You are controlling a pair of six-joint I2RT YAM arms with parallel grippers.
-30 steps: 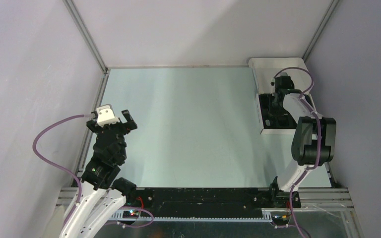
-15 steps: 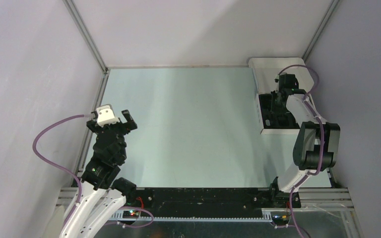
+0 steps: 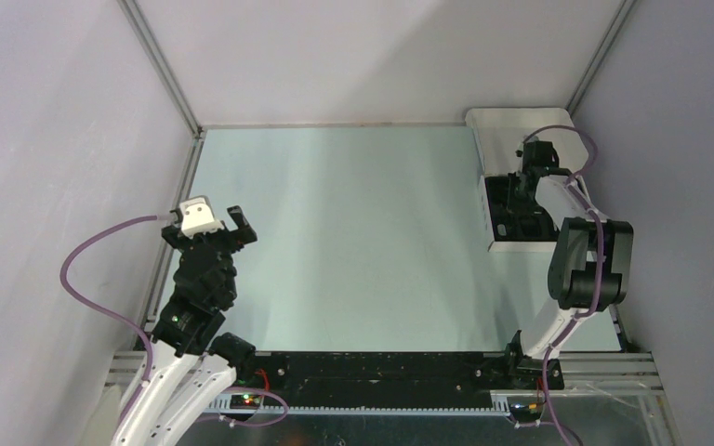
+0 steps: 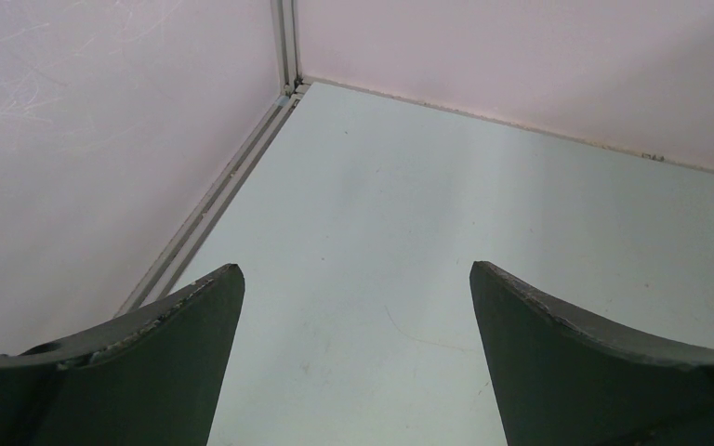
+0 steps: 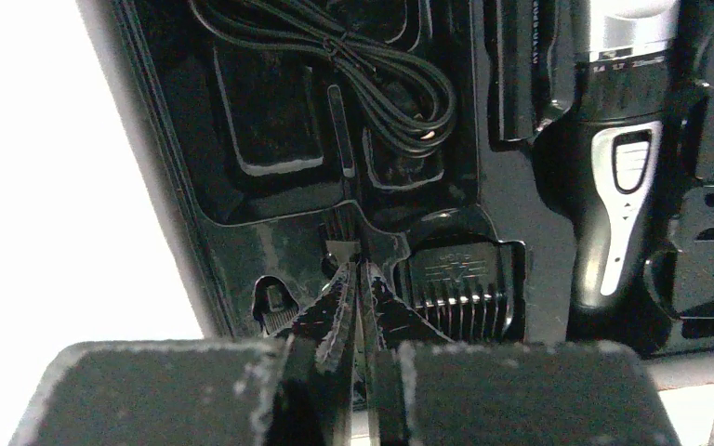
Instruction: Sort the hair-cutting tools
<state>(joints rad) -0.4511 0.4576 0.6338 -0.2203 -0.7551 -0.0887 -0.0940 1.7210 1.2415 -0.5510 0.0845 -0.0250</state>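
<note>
The hair-cutting tools lie in the black moulded insert (image 5: 270, 232) of the white box (image 3: 495, 243) at the far right. In the right wrist view I see the trimmer body (image 5: 614, 186) with its silver tip, a squarish comb attachment (image 5: 460, 279), a coiled cable (image 5: 372, 65), a small piece (image 5: 274, 302) and the thin stick (image 5: 338, 130). My right gripper (image 5: 356, 265) is low over the insert, its fingers pressed together on the near end of the thin stick. My left gripper (image 4: 353, 279) hangs open and empty over the left of the table (image 3: 335, 232).
The box's white lid (image 3: 511, 130) lies open at the back right corner. Grey walls close in the table on the left, back and right. The left gripper (image 3: 214, 216) is close to the left wall rail.
The right wrist shifted slightly over the box and its jaws loosened, then closed again. The left arm has not moved.
</note>
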